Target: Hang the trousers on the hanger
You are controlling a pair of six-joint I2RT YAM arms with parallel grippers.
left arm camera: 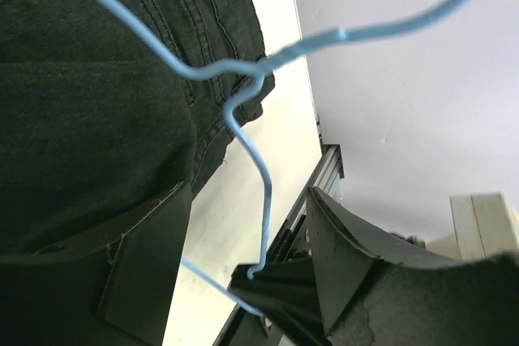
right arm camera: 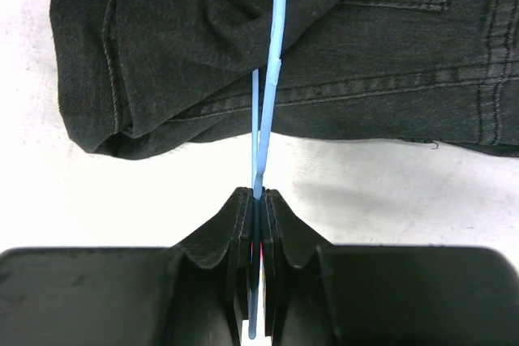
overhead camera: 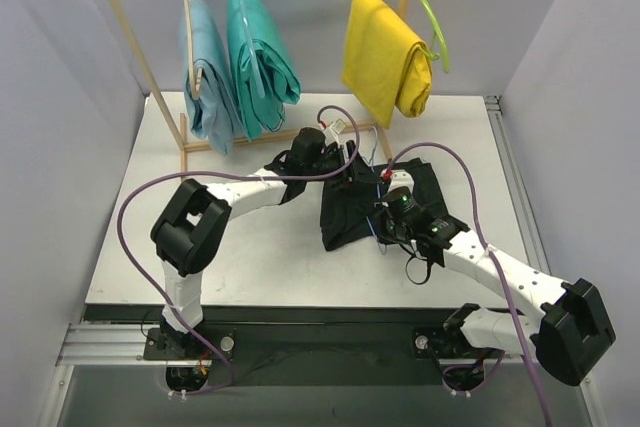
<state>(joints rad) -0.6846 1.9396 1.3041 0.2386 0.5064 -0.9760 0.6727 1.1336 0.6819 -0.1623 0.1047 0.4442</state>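
Observation:
The black trousers [overhead camera: 350, 215] lie crumpled on the white table between my two arms. They fill the upper left of the left wrist view [left arm camera: 89, 95] and the top of the right wrist view [right arm camera: 340, 46]. The thin light-blue wire hanger [left arm camera: 243, 139] rises in front of them, its hook bent beside the trousers' edge. My right gripper [right arm camera: 258, 194] is shut on the hanger's wire [right arm camera: 278, 30] just off the fabric's hem [overhead camera: 386, 210]. Over the trousers' far end my left gripper [left arm camera: 247, 192] stands open [overhead camera: 340, 154]. The wire passes between its fingers, touching neither.
A wooden rack [overhead camera: 183, 137] stands at the back of the table. It carries a light-blue garment [overhead camera: 205, 72], a teal one [overhead camera: 260, 57] and a yellow one [overhead camera: 385, 57] on a lime-green hanger. A metal rail [overhead camera: 505, 147] runs along the table's right edge.

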